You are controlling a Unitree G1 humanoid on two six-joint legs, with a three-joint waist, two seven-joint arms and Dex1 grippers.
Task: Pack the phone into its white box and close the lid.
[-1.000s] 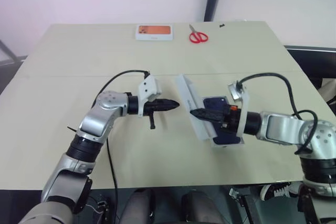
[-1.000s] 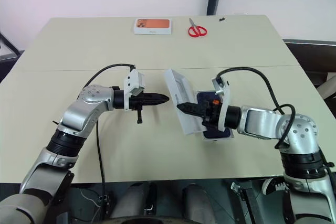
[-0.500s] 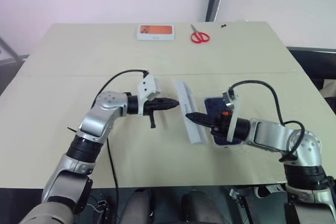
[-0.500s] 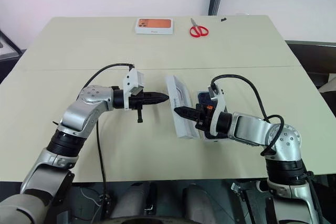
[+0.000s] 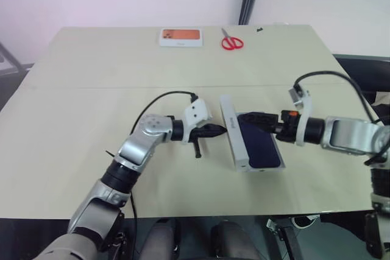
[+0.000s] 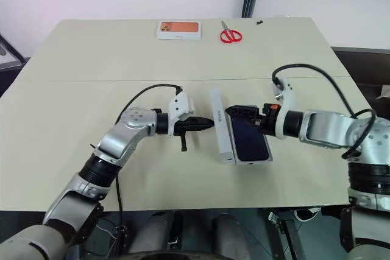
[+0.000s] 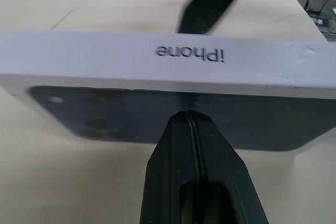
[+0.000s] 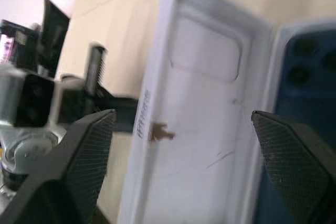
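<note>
Standing on its long edge in the middle of the pale beige table (image 6: pixel 109 59), the lid (image 6: pixel 219 127), a white rectangular box top, leans upright just beside the white box (image 6: pixel 266 158), a shallow white cardboard tray that lies flat on the table. Inside that tray rests the phone (image 6: pixel 247 140), a slim dark navy-blue smartphone with rounded corners, back upward, its camera cluster at the corner away from the robot. In the right wrist view the lid's pale moulded inside faces the tray, and its lower long edge sits against the tray's rim. The left wrist view shows the lid's outer side, with grey "iPhone" lettering on the white side wall and the dark blue printed picture on the face below it.

The left gripper (image 6: pixel 209 123) has its two black fingers pressed together, with no gap between them, and their joined tip sits at the lid's outer face, about midway along it; whether it truly touches cannot be told. The right gripper (image 6: pixel 239 112) reaches in from the opposite side, above the far end of the phone, with its fingers (image 8: pixel 73 166) spread wide apart and nothing between them.

Near the far edge of the table lie a small white flat box with an orange picture (image 6: pixel 178 29) and red-handled scissors (image 6: pixel 230 33), well apart from the packing.
</note>
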